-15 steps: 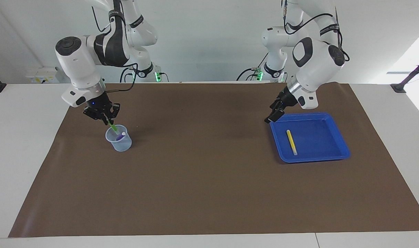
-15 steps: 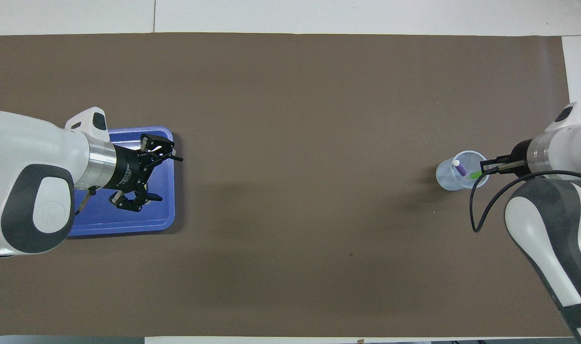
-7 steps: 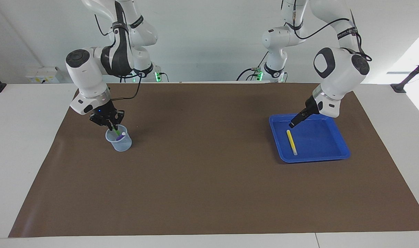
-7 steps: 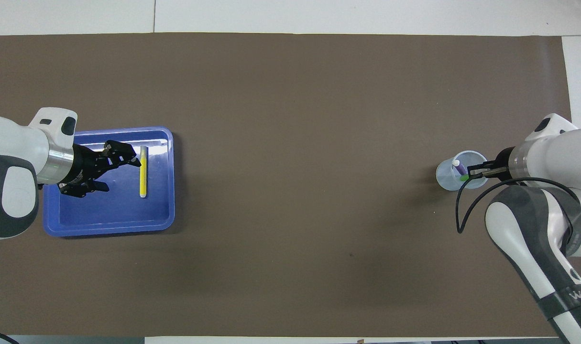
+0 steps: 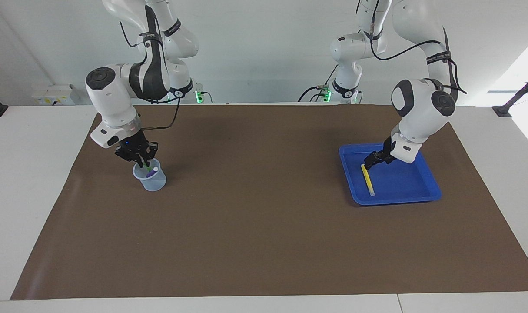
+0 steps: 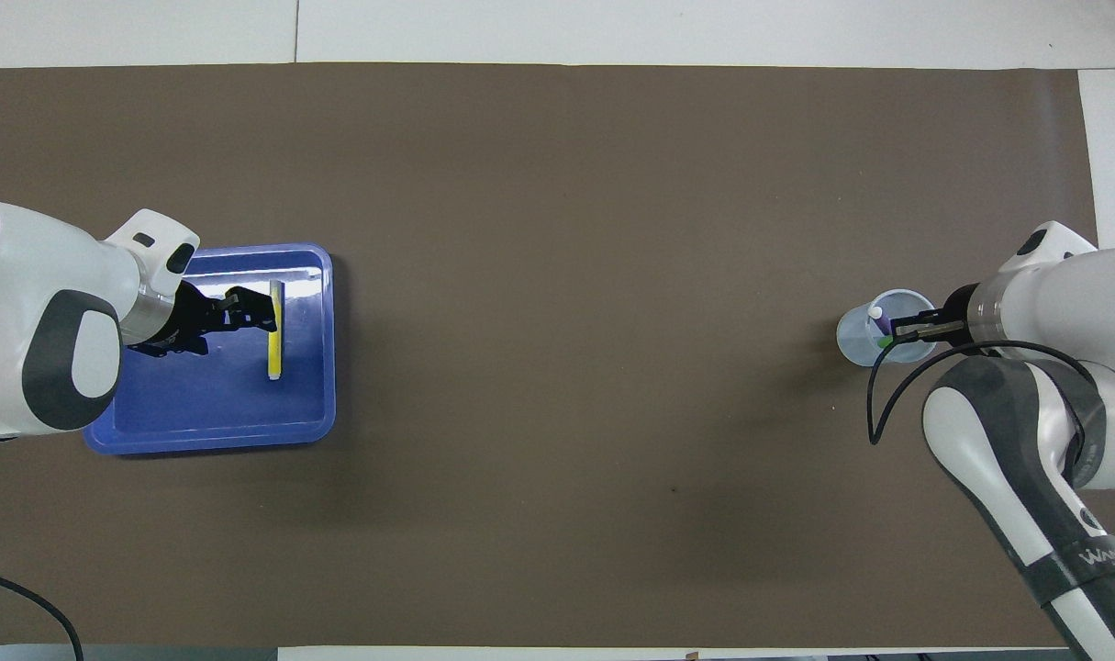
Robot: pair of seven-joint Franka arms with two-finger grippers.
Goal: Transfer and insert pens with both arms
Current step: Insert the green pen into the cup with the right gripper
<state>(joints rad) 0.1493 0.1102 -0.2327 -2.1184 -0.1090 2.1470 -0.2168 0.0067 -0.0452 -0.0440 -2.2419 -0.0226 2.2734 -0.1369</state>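
A yellow pen (image 5: 367, 179) (image 6: 274, 338) lies in the blue tray (image 5: 394, 201) (image 6: 208, 439) toward the left arm's end of the table. My left gripper (image 5: 370, 161) (image 6: 245, 314) hangs open low over the tray, right at the pen's end nearer the robots, with nothing in it. At the right arm's end stands a clear cup (image 5: 151, 181) (image 6: 852, 341) with a purple pen (image 5: 152, 172) (image 6: 880, 321) leaning inside. My right gripper (image 5: 143, 160) (image 6: 898, 332) is just over the cup's rim, at the top of a green pen (image 5: 147, 165) (image 6: 885, 341) whose lower end is in the cup.
A brown mat (image 5: 264, 217) covers most of the white table; tray and cup both stand on it. My own two white arms, with green lights (image 5: 197, 96) (image 5: 329, 92) at their bases, stand at the robots' edge of the table.
My left gripper swung from the tray's corner in over the tray and dropped to the yellow pen. My right gripper came lower, bringing the green pen deeper into the cup.
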